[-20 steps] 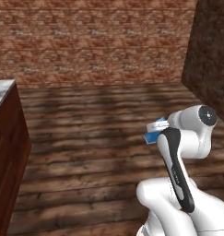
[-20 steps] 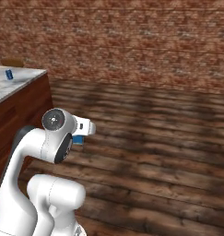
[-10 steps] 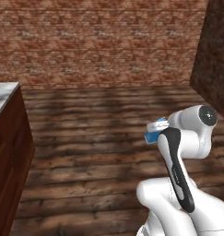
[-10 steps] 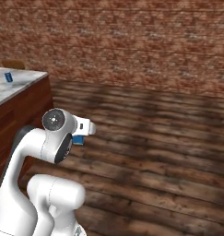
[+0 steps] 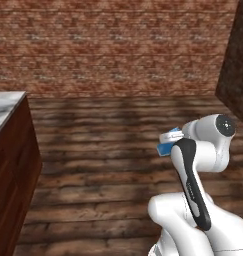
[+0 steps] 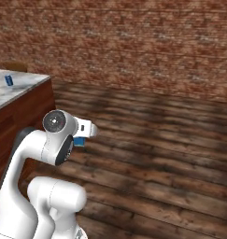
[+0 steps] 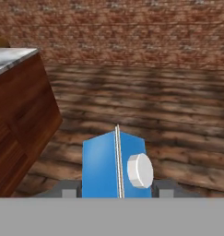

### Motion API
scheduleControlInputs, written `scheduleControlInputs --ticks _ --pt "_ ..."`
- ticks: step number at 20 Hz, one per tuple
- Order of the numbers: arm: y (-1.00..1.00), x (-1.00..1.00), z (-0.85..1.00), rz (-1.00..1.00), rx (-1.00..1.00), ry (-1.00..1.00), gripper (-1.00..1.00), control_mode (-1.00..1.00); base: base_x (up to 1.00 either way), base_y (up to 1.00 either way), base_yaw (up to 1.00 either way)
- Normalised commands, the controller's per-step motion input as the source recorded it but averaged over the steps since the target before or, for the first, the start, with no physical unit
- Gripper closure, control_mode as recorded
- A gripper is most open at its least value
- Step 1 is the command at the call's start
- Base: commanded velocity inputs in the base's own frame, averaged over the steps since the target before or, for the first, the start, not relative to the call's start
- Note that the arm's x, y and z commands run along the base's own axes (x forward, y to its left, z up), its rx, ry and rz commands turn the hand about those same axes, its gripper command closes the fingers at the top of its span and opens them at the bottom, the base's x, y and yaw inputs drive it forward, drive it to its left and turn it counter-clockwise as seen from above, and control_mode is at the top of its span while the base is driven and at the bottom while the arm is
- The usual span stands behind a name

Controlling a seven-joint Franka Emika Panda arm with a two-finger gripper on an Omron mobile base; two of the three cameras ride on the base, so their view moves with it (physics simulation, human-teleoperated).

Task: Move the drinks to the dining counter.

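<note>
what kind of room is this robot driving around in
Probably a rustic kitchen or dining room. A red-brown brick wall runs across the back, dark wooden floorboards cover the ground, and a grey-white marble countertop on a reddish-brown wood base stands to one side, with a small blue item on it.

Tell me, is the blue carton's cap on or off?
On. The white round cap sits on the carton, held between the fingers.

Your arm (image 5: 193, 185) is folded low over the base, elbow bent, wrist pointing forward and level. Your gripper (image 7: 115, 190) sits clamped on the blue carton (image 7: 114, 166), one finger (image 7: 165, 188) pressing each side.
</note>
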Motion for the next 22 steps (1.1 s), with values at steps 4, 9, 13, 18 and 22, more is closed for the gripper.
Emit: scheduleControlInputs --ticks 4,9,13,18,22 --pt "0.00 0.00 0.00 0.00 0.00 0.00 1.00 1.00 0.46 0.07 0.11" --pt "0.00 0.00 0.00 0.00 0.00 0.00 1.00 1.00 0.46 0.08 0.11" --pt "0.00 0.00 0.00 0.00 0.00 0.00 1.00 1.00 0.44 0.11 0.12" --pt "0.00 0.00 0.00 0.00 0.00 0.00 1.00 1.00 0.45 0.10 0.12" --pt "0.00 0.00 0.00 0.00 0.00 0.00 1.00 1.00 0.45 0.11 0.12"
